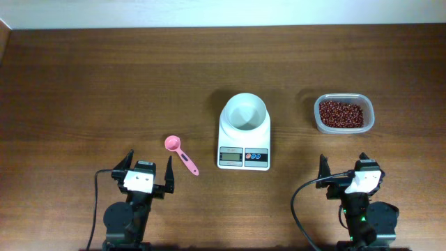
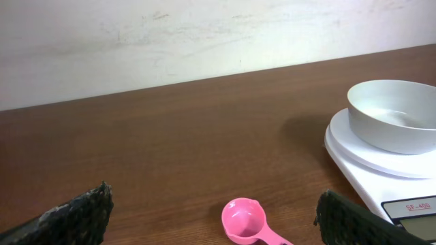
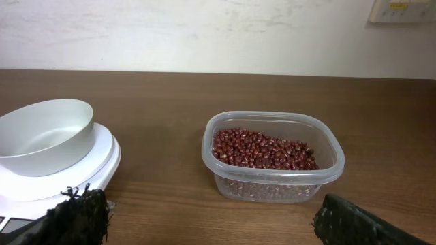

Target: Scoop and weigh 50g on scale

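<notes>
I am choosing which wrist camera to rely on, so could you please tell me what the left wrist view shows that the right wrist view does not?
Only the left wrist view shows the pink spoon, lying on the table. Only the right wrist view shows the tub of beans. Both show the scale with its empty bowl, the table and the pale wall behind.

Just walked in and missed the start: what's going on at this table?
Nothing is being handled yet. Both arms sit clear of everything, left end effector and right end effector open and empty. The pink spoon lies left of the scale, whose bowl is empty. The beans sit in the clear tub on its right.
</notes>
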